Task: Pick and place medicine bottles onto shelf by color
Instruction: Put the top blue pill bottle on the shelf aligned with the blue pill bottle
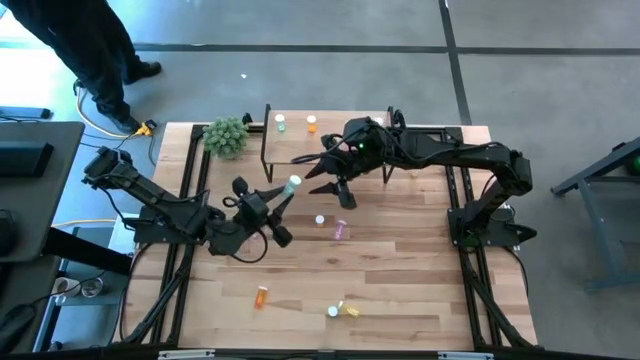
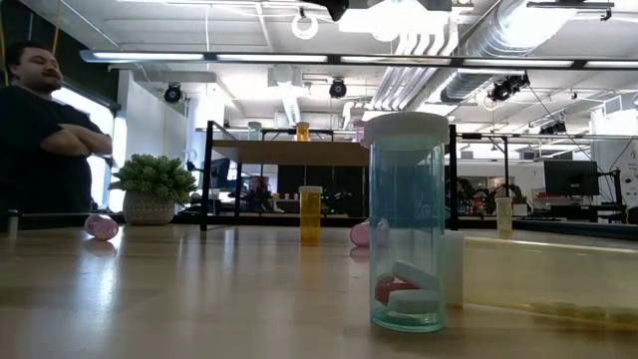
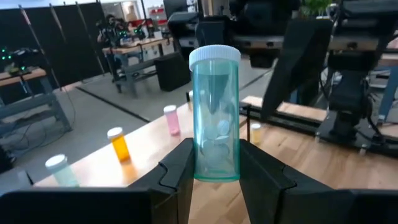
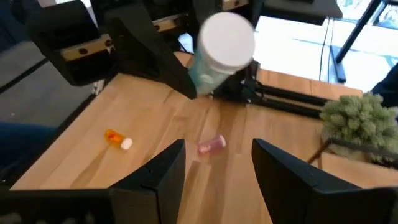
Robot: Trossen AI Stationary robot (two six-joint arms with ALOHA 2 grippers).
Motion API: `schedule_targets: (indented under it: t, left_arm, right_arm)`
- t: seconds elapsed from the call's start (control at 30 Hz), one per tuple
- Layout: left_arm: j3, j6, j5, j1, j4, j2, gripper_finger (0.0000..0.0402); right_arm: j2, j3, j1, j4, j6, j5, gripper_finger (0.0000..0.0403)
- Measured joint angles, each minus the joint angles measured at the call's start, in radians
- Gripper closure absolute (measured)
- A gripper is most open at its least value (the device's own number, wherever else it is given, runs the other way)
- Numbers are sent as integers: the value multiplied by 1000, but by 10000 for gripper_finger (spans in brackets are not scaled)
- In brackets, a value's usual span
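Held item: the left gripper [image 3: 214, 165] is clamping a green medicine bottle [image 3: 216, 112] low on its body, fingers shut on both sides, white cap upward and clear of the jaws.
Bottle handling: judged light, rigid, smooth plastic; likely to slip or twist if pinched near the rounded base. A few pills are sitting loose inside. The mid-body grip looks the safest hold.
Right gripper: the right gripper [image 4: 217, 165] is hanging with fingers spread and nothing between them, facing the held bottle from the shelf side.
Shelf: the shelf [image 1: 330, 122] is standing beyond the left gripper, already carrying a green bottle [image 1: 281, 123] and an orange bottle [image 1: 312, 124].
Edges: the shelf's black frame and front edge are lying between the held bottle and the board.
Open room: bare tabletop is lying around the left gripper; the right arm is crowding the approach to the shelf.
Loose stock: a pink bottle [image 1: 341, 230] is lying near the left gripper, an orange bottle [image 1: 261, 296] and a yellow bottle [image 1: 345, 310] farther in front of it.
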Motion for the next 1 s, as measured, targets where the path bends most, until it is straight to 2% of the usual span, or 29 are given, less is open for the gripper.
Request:
schedule_targets:
  t: [0.2, 0.37, 0.6, 0.83, 1.0]
  left_arm:
    - [0, 150, 37, 39, 162, 0, 303]
    - [0, 213, 79, 72, 249, 0, 303]
    - [0, 238, 95, 113, 284, 0, 303]
    - [1, 264, 189, 158, 331, 0, 303]
    - [1, 283, 235, 178, 373, 0, 303]
  right_arm:
    - [-1, 0, 11, 105, 27, 9, 226]
    - [-1, 0, 3, 172, 42, 11, 226]
    - [-19, 0, -5, 210, 49, 12, 226]
    - [-38, 0, -6, 247, 73, 17, 226]
    - [-38, 0, -5, 254, 80, 66, 226]
